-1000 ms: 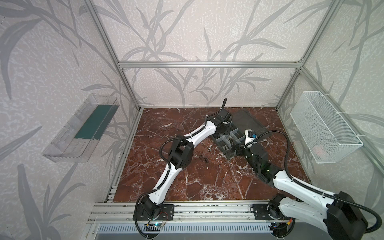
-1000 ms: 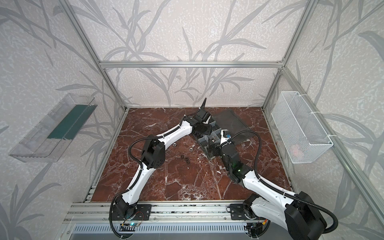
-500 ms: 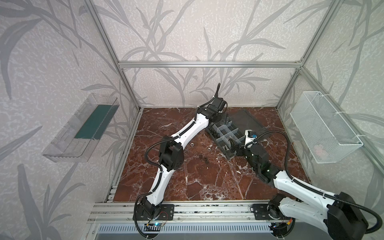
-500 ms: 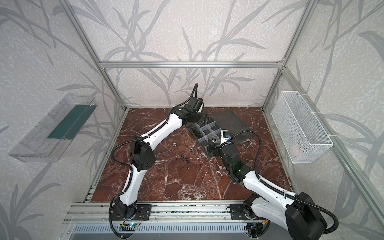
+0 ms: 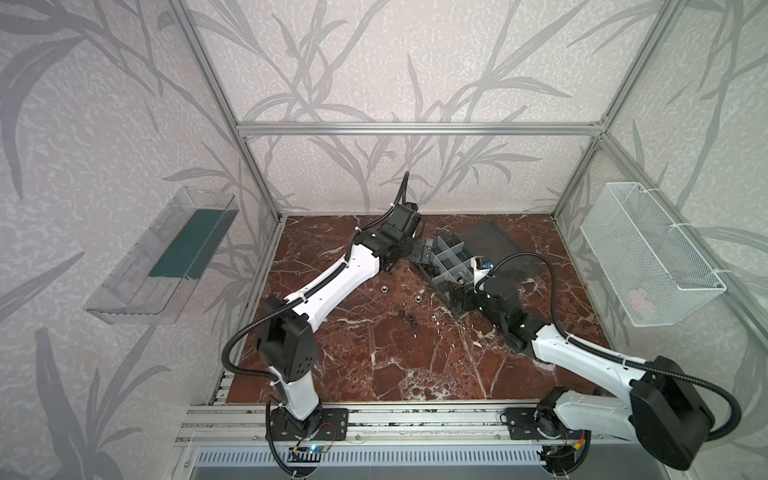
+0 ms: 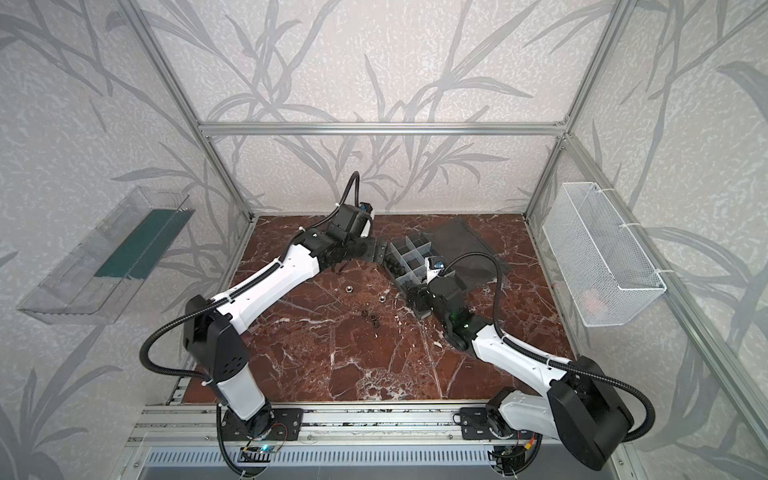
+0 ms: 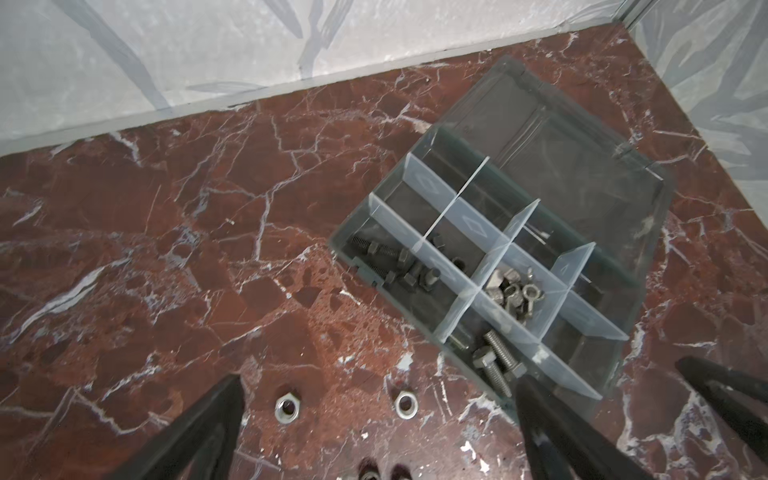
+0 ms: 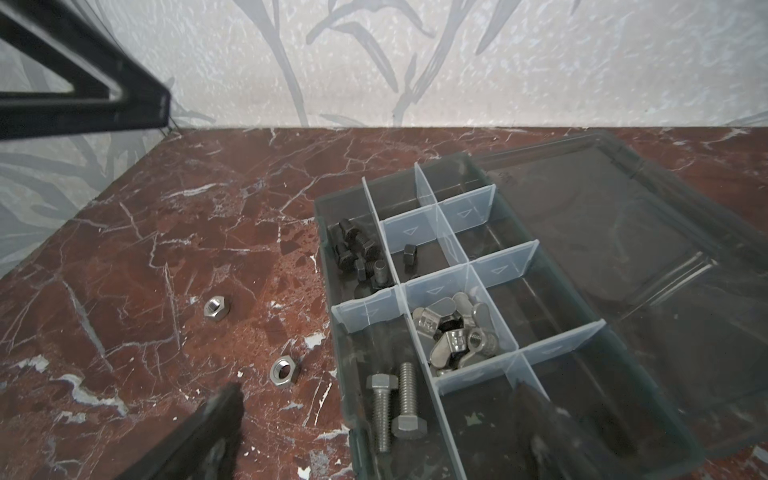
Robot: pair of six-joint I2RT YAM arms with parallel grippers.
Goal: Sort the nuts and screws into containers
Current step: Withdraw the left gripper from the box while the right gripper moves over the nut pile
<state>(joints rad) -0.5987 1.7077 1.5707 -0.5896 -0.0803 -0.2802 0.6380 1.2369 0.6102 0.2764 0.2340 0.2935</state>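
Observation:
The containers [image 5: 451,253] [image 6: 409,253] are compartments of a dark-grey box at the back right of the marble floor. They hold dark screws [image 7: 386,266] [image 8: 357,253], silver screws [image 7: 494,361] [image 8: 395,407], wing nuts [image 7: 513,291] [image 8: 457,332] and one black nut [image 8: 409,253]. Two silver nuts [image 5: 385,288] [image 5: 418,297] [image 7: 287,407] [image 8: 283,371] and small black ones [image 5: 407,316] [image 6: 370,316] lie loose on the floor. My left gripper [image 5: 424,254] [image 7: 374,432] hangs open and empty beside the box's left end. My right gripper [image 5: 459,297] [image 8: 374,432] stands open over the box's near end.
The box's lid [image 5: 494,245] lies open flat behind it. A white wire basket [image 5: 648,257] hangs on the right wall. A clear tray with a green base [image 5: 166,253] hangs on the left wall. The back wall stands close behind the left wrist.
My left gripper has pulled back to the left, off the box, and its jaws have spread wide. The right arm has moved only a little.

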